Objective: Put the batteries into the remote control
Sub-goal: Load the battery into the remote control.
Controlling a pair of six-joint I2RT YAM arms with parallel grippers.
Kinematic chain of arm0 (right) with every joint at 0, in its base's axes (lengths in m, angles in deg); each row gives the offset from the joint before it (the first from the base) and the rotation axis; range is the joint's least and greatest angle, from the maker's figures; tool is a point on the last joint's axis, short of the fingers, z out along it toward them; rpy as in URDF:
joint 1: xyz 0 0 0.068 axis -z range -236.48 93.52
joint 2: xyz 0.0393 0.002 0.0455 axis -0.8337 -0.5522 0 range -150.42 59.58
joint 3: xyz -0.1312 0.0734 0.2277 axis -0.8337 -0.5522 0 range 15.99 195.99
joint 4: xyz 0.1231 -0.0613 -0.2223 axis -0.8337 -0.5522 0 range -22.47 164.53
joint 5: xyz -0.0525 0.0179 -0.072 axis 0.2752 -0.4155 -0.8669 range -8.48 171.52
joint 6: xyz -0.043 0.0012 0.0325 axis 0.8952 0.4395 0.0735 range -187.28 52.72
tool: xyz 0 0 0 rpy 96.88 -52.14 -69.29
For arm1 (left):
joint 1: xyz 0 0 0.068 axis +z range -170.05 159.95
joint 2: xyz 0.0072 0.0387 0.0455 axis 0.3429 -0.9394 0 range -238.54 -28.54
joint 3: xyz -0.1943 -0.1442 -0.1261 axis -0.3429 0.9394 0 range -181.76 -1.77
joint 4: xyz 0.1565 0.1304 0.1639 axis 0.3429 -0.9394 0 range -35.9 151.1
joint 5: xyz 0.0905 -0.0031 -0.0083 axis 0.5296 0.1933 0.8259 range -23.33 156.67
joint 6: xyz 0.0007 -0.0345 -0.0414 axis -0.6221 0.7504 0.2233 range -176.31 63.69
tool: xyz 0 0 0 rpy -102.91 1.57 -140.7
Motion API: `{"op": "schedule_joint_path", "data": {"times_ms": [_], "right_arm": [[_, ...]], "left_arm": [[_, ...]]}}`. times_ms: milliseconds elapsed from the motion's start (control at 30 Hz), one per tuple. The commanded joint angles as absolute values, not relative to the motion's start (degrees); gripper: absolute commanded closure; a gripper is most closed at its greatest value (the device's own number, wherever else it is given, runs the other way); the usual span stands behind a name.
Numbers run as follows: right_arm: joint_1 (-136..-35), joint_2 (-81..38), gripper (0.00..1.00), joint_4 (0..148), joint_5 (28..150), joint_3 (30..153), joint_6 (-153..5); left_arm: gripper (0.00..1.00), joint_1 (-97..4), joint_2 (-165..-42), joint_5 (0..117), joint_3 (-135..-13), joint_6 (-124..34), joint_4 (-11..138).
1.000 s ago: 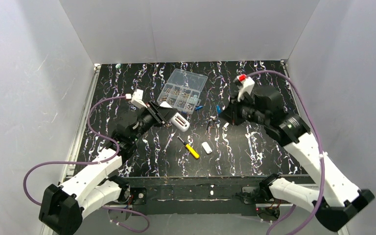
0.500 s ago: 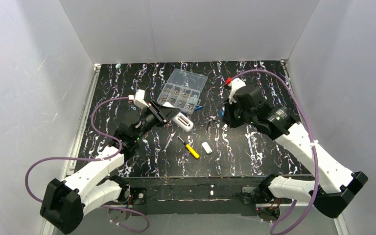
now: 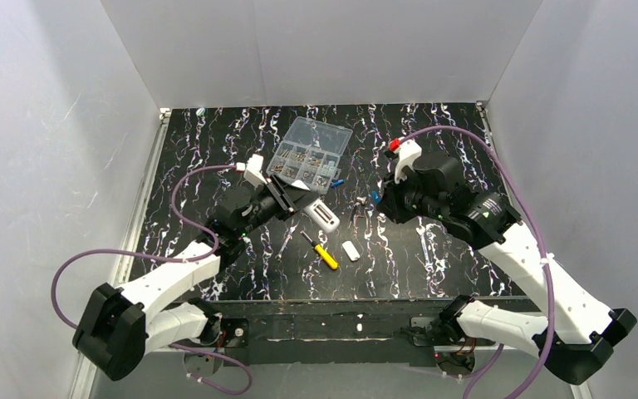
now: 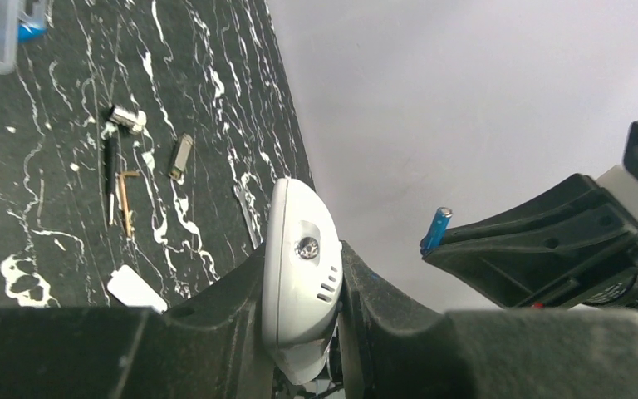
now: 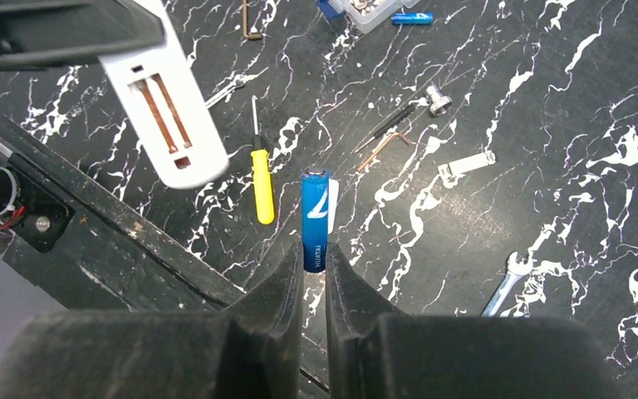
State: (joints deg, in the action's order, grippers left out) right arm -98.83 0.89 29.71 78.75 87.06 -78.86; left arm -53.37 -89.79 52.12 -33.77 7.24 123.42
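The white remote control (image 3: 322, 214) is held above the table, my left gripper (image 3: 293, 199) shut on its back end. In the left wrist view its rounded end (image 4: 299, 266) sits clamped between the fingers. From the right wrist its open battery bay (image 5: 169, 116) faces up at the upper left. My right gripper (image 5: 315, 253) is shut on a blue battery (image 5: 316, 218) that sticks out past the fingertips. That gripper (image 3: 380, 199) hangs a short way right of the remote, apart from it. A second blue battery (image 3: 338, 181) lies beside the clear box.
A clear compartment box (image 3: 310, 153) of small parts stands at the back centre. A yellow-handled screwdriver (image 3: 321, 251) and a small white cover (image 3: 350, 250) lie in front of the remote. A hex key, a bit and a wrench (image 5: 503, 287) are scattered mid-table.
My left gripper has carried the remote right, towards the table's middle. The right arm has swung its wrist left and settled, still holding the battery.
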Motion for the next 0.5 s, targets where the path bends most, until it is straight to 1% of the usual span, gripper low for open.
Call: {"op": "schedule_joint_path", "data": {"times_ms": [0, 167, 267, 467], "right_arm": [[-98.6, 4.0, 0.99, 33.7, 80.5, 86.3, -79.3], [-97.5, 5.4, 0.99, 34.6, 80.5, 85.1, -80.4], [-97.0, 3.8, 0.99, 33.6, 84.3, 86.0, -80.2], [-97.1, -0.4, 0.99, 29.9, 86.5, 90.0, -78.0]], "left_arm": [[1.00, -55.3, -91.4, 49.7, -36.7, 8.4, 133.9], [1.00, -56.1, -91.6, 50.1, -37.0, 7.8, 133.3], [1.00, -56.2, -91.6, 50.4, -37.2, 7.7, 133.0], [1.00, -56.7, -91.7, 50.8, -37.0, 7.4, 133.2]]}}
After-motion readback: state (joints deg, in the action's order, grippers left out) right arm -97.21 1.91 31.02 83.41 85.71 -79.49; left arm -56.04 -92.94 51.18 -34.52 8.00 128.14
